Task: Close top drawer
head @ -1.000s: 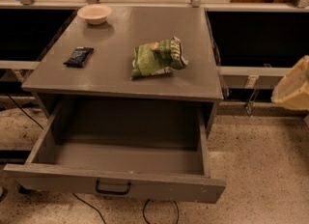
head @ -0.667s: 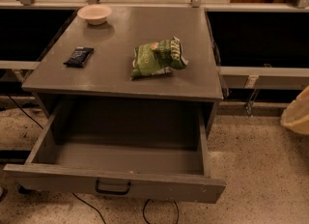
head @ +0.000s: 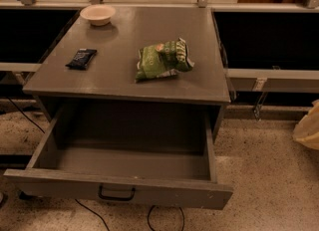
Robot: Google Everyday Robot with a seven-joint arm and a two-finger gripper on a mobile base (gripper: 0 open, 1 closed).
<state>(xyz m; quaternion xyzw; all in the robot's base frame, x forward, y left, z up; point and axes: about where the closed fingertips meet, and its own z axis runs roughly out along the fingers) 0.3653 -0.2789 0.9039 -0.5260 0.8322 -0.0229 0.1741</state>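
Note:
The top drawer [head: 119, 163] of the grey cabinet stands pulled far out toward me and holds nothing. Its front panel [head: 117, 189] is scuffed and carries one black loop handle [head: 116, 193] at its middle. My gripper [head: 308, 126] shows only as a pale beige shape at the right edge of the view. It hangs over the floor, well to the right of the drawer and apart from it.
On the cabinet top [head: 124, 83] lie a green snack bag [head: 163, 59], a small black packet [head: 81, 58] and a white bowl [head: 97, 14] at the back left. Grey rails [head: 271, 79] run along both sides. Cables [head: 164, 220] lie on the speckled floor under the drawer.
The beige gripper shape at the right edge has dropped lower and shifted further right. The drawer stays open the same amount.

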